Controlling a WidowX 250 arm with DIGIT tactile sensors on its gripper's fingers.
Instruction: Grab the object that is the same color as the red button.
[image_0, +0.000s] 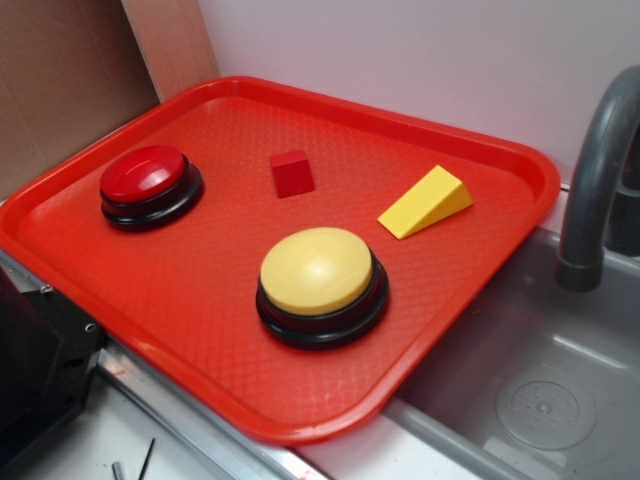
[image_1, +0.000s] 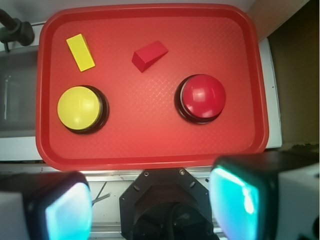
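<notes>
Nothing done yet: the red block sits untouched mid-tray, between the red button and yellow wedge, gripper spread wide, seemingly well back; approach and grasp remain.

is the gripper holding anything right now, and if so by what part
Nothing is held. The gripper is open, above the near edge of the tray, and the red block lies untouched on the tray.

large red plastic tray, glossy red dome button, yellow dome button, small dark-red block, yellow wedge, gripper fingers spread apart below tray
</notes>
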